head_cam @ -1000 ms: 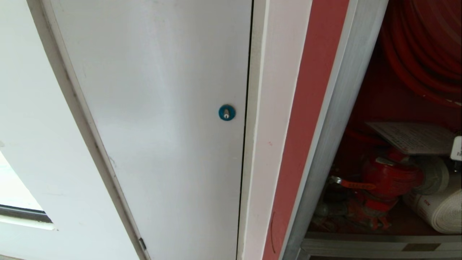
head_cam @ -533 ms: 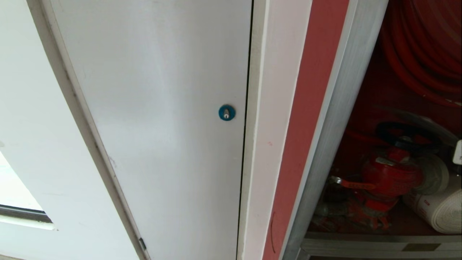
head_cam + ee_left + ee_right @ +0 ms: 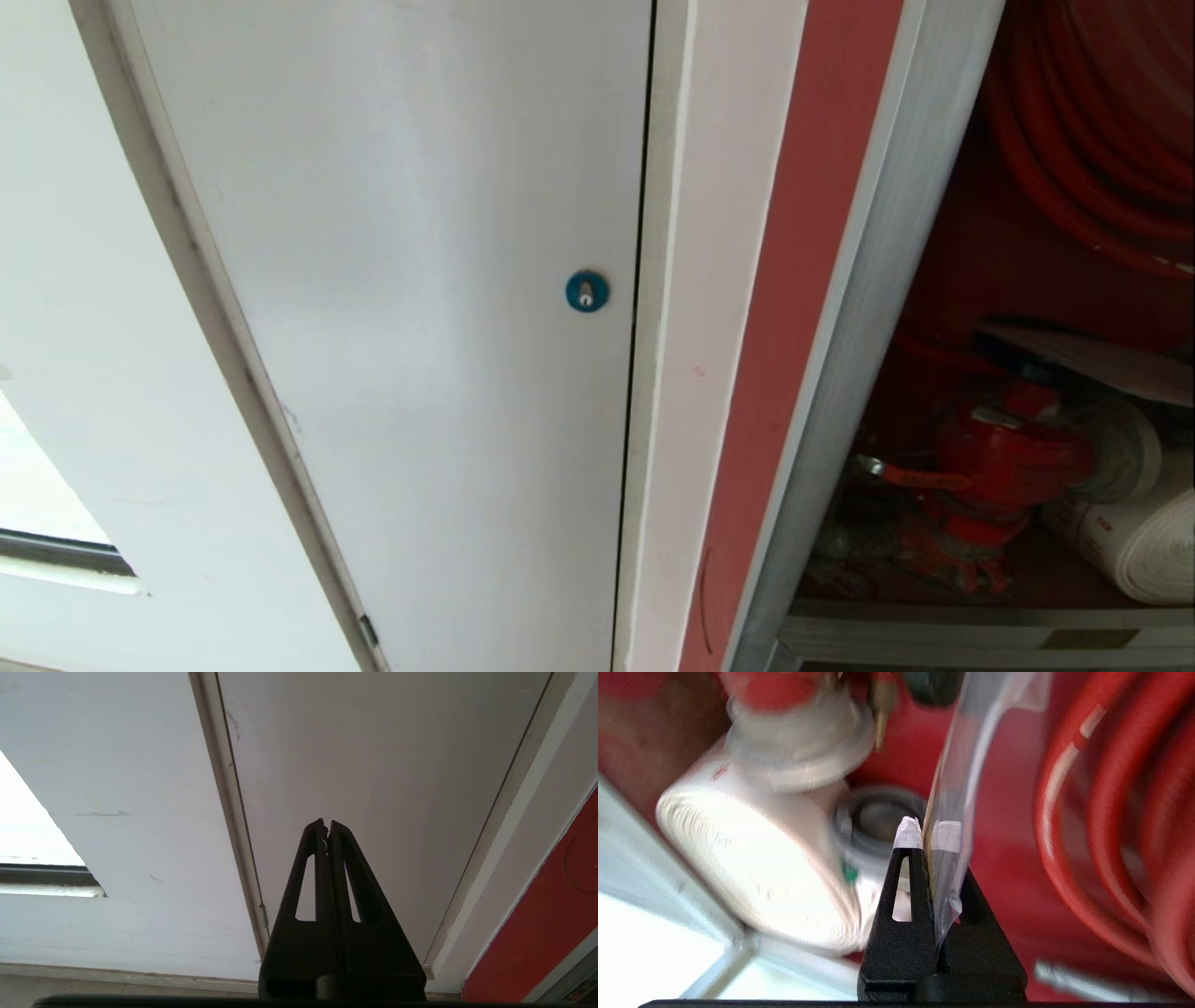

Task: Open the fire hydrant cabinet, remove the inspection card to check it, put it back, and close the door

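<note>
Right gripper (image 3: 924, 833) clamped on card (image 3: 957, 774) inside cabinet (image 3: 840, 308), red valve (image 3: 1008, 457) at 6 o'clock of card. Left gripper (image 3: 326, 823) closed, empty, facing white panel (image 3: 373, 765).

left end effector (image 3: 326, 828): black, slotted | right end effector (image 3: 920, 835): black (white-taped tips)

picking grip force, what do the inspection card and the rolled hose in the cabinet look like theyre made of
Inspection card: seemingly paper in a clear glossy plastic sleeve; light shines through it and it bends above the right gripper pinching it.
Rolled hose: likely woven fabric, matte white; fine ribbed layers show on the roll.
</note>
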Tool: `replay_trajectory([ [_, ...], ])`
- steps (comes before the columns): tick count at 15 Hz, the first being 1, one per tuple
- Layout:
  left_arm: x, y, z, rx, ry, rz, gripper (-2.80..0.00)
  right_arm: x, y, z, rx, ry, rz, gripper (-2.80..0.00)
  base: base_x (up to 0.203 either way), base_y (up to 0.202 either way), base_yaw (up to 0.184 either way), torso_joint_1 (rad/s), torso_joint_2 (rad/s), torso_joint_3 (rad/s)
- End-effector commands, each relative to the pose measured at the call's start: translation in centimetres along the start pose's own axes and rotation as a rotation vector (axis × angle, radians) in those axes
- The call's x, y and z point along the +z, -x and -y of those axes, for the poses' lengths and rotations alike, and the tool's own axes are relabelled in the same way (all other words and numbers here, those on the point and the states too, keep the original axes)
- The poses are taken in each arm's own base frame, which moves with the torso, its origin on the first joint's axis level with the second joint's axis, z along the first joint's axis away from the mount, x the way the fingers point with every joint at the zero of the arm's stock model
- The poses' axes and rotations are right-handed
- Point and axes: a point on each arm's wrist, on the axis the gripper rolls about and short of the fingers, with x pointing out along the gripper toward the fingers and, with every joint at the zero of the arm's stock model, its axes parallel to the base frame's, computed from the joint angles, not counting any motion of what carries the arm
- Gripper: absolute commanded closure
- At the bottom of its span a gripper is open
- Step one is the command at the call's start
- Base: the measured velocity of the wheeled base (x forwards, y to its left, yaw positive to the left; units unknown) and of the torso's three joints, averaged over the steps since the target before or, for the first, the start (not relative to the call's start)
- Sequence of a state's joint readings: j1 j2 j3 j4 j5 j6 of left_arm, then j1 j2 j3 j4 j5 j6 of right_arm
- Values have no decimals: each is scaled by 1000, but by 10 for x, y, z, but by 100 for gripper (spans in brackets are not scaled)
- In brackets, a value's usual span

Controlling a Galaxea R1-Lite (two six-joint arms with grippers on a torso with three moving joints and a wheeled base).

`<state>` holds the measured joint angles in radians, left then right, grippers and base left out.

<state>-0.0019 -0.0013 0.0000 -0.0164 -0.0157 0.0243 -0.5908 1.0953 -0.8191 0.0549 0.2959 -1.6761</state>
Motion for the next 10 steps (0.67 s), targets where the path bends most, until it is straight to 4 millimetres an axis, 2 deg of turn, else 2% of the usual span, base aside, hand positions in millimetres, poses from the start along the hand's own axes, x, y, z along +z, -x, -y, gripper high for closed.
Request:
replay_trajectory([
  [1,-2,-1,0,1,0,-7,0,6,32,1,-62,30,-36,0,0,0,0,0,0,0],
  [4,-2,-1,0,1,0,-7,0,14,64,-6,-85,43,-79,0,0,0,0,0,0,0],
  [10,-2,-1,0,1,0,-7,0,42,130,-29,-184,72,-96,0,0,0,0,0,0,0],
])
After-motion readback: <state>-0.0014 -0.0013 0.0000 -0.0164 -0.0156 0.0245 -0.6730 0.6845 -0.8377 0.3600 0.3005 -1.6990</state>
